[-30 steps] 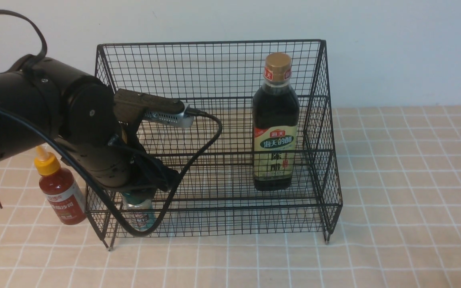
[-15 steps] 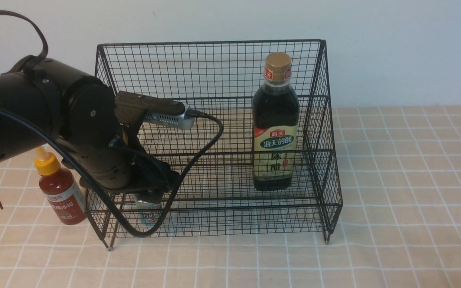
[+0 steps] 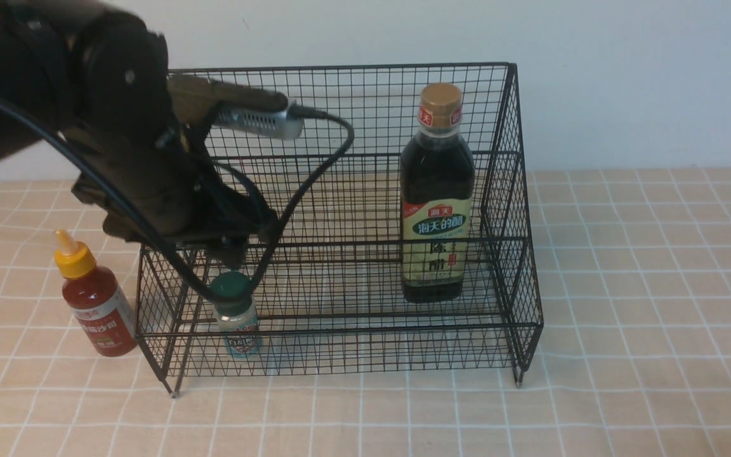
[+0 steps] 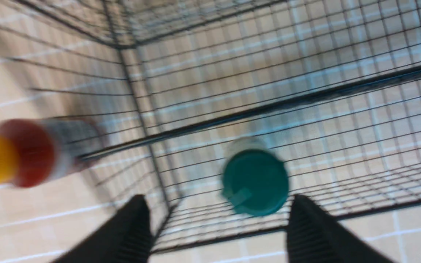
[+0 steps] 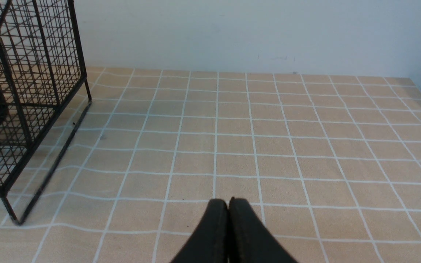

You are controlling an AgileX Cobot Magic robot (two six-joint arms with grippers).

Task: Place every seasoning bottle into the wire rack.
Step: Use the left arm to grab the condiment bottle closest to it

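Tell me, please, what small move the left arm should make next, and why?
Probably swing the left gripper toward the red bottle. Its jaws hang open above the shaker, which stands free in the rack with the dark bottle; only the red bottle stands outside, by the rack's left side.

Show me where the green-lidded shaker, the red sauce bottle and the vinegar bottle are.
green-lidded shaker (image 3: 237, 317), front view, on its clear body just under the lid
red sauce bottle (image 3: 92, 293), front view, on the red body above the label
vinegar bottle (image 3: 436, 187), front view, on the dark glass above the label
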